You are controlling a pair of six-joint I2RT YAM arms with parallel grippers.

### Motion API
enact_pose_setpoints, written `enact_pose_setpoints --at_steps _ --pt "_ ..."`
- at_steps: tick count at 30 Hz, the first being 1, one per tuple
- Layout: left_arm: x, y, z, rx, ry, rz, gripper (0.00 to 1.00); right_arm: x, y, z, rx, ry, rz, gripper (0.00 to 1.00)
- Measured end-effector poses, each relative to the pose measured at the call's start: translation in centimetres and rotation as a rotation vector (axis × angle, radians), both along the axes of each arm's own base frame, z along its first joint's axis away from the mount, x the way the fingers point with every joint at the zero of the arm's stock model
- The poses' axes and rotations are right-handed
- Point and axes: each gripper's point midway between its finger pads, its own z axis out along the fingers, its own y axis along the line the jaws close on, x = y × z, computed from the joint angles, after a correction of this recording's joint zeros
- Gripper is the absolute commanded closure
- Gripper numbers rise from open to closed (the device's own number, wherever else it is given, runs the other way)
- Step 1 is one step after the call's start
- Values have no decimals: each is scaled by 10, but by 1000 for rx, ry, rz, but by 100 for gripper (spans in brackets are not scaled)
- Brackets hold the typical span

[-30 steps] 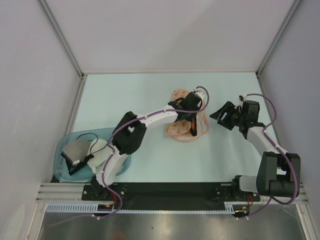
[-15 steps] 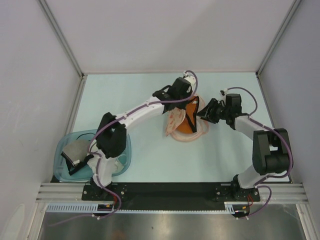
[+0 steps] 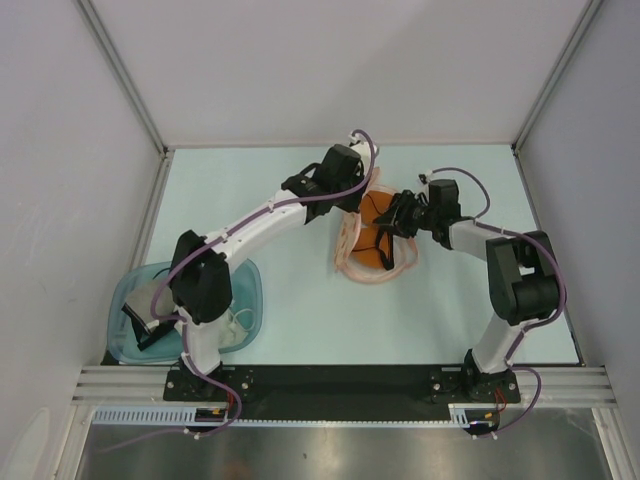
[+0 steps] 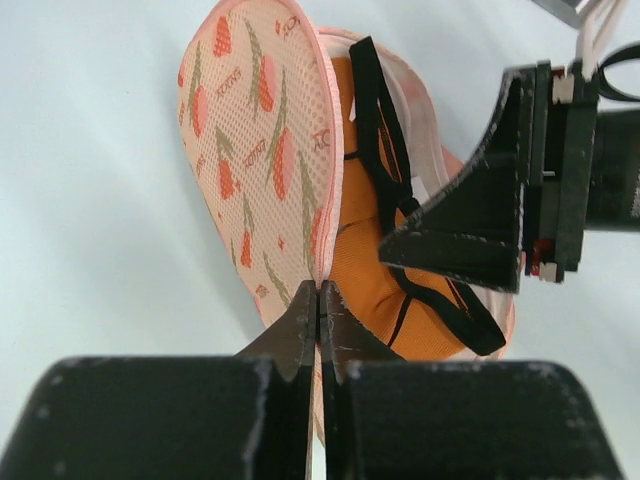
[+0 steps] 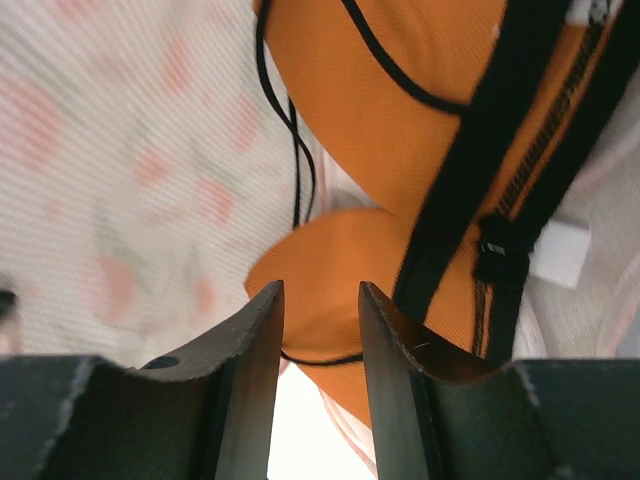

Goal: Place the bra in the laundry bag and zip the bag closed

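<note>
Half done: bra (image 4: 362,262) lay in open laundry bag (image 4: 258,150), unzipped.
left gripper (image 4: 320,292): clamped on its flap.
right gripper (image 5: 320,292): stood part-open, empty.

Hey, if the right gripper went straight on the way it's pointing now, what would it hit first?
Most likely the bra: the right gripper points at its orange cup lying in the open laundry bag, just ahead of its parted jaws. Exact depth is unclear.

bra (image 5: 400,130): cut off at top | laundry bag (image 5: 120,150): blurred
</note>
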Motion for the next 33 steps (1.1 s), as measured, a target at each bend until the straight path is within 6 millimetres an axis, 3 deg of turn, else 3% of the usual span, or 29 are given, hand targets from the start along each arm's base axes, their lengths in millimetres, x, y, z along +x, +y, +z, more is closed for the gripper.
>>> enact_pose_setpoints --at_steps 5,9,11,17,25,33 --pt "-1 -5 1 -28 9 -21 100 16 15 9 26 -36 16 61" --pt "-2 -5 -2 -43 25 -40 100 9 34 2 24 -28 55 60" --pt "-4 -3 -6 -45 38 -46 100 5 36 -4 2 -17 61 52" --pt "-7 1 -13 -55 61 -51 100 3 5 -28 -146 14 15 44" --pt "-10 1 -21 -65 85 -59 100 11 -43 -23 -185 -22 -39 42" --pt "-11 -3 -18 -88 90 -71 100 13 -42 -46 -178 12 4 55"
